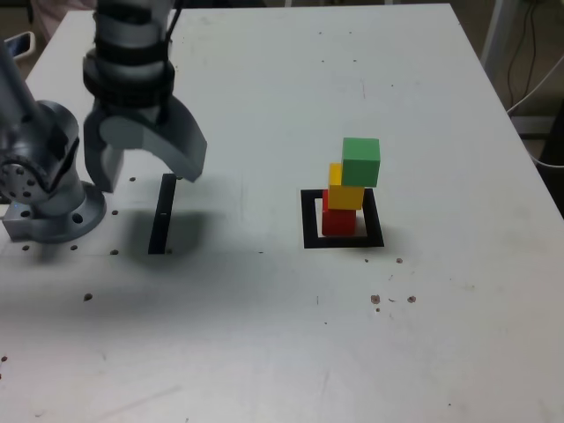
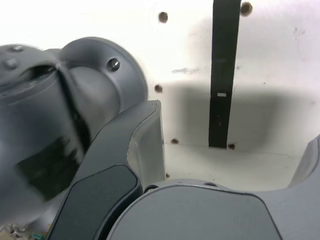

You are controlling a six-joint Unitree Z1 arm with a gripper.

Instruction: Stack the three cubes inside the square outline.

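a: looking at the square outline (image 1: 343,240) as the landmark, all three cubes sit on it as one tower. red cube (image 1: 338,220) at the bottom inside the white centre, yellow cube (image 1: 345,187) on top of that, green cube (image 1: 361,161) on top.

b: straight stack?

a: no. yellow looks nudged off the red one, and green overhangs toward the exterior view's right. leaning staircase, touching all the way up but not flush.

b: gripper?

a: gripper (image 1: 145,163) is well apart from the outline, off to the exterior view's left, above the thin black strip (image 1: 161,214) and near the arm base (image 1: 48,207). jaws spread wide, nothing between them. wrist view agrees, only strip (image 2: 223,75) and bare counter (image 2: 280,60) between the jaws.

b: how would the cubes handle if it needs fixing?

a: my read: small solid blocks, light, rigid, nothing fragile. faces look smooth, so probably a bit slippery against each other, and a light tower like that would shift from a small bump. each cube is narrower than the open jaws, so clearance is fine.

b: where to grab?

a: i'd say two opposite side faces of the green one, mid-height, coming straight down so the jaws don't brush the yellow. squeeze gently, lift, re-centre.

b: task status?

a: looks essentially done, stacked inside the outline, just untidy.
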